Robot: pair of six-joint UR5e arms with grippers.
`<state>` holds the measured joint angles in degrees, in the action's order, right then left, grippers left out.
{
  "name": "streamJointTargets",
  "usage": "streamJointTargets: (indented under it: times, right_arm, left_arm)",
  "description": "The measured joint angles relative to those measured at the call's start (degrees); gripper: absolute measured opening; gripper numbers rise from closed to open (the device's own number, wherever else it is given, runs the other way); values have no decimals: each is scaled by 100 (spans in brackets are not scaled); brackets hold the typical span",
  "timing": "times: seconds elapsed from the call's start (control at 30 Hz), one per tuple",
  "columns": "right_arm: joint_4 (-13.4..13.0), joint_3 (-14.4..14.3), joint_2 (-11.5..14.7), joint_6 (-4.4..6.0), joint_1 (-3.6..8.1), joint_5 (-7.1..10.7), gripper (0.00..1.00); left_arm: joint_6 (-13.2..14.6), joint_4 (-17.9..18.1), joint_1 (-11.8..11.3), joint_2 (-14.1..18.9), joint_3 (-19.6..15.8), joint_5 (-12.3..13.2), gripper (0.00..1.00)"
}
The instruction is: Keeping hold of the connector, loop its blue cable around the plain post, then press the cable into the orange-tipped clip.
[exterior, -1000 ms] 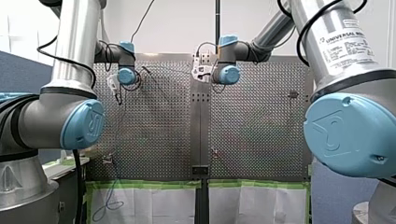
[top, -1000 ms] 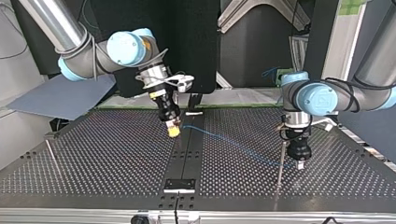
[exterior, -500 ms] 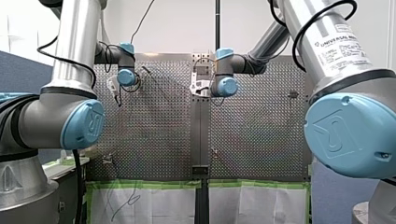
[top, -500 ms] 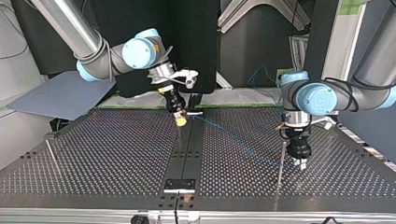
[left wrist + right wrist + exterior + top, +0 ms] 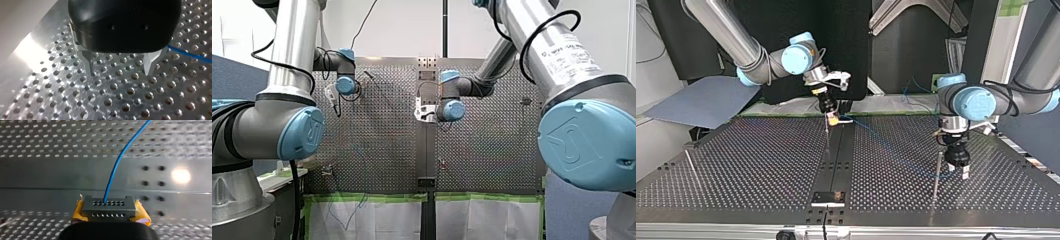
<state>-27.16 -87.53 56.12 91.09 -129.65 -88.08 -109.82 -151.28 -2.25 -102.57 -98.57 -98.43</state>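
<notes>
**Connector and cable, over one second of travel.** The grey connector (image 5: 108, 206) is clamped between the yellow pads (image 5: 78, 210) of the right gripper (image 5: 833, 119). The blue cable (image 5: 120, 162) leaves the connector's face and runs out over the perforated table (image 5: 736, 170).

In the last second the right gripper has carried the connector along the table's middle strip (image 5: 836, 165), away from the top view's camera. It now hangs near the far edge, just beside a thin upright post (image 5: 827, 137). The cable trails back across the table towards a second thin post (image 5: 936, 175) (which of the two is the plain one cannot be told).

The left gripper (image 5: 118, 67) has barely shifted. It stands beside that second post with its fingers apart and nothing between them, and the cable passes to one side of it.

By this reading, the pull is drawing the cable taut for the loop. The pressing-in is not yet done.
</notes>
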Motion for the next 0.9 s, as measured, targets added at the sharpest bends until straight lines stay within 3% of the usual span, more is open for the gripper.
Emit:
streamJointTargets:
  times: [0.17, 0.9]
  right_arm:
    - [-43, -35, -268, -121, -25, -205, 0]
    - [-588, -136, -1457, -247, -186, -574, 0]
  left_arm:
    - [-27, 4, -1, -2, -1, -49, 100]
    - [-39, 6, 38, -2, -2, -32, 100]
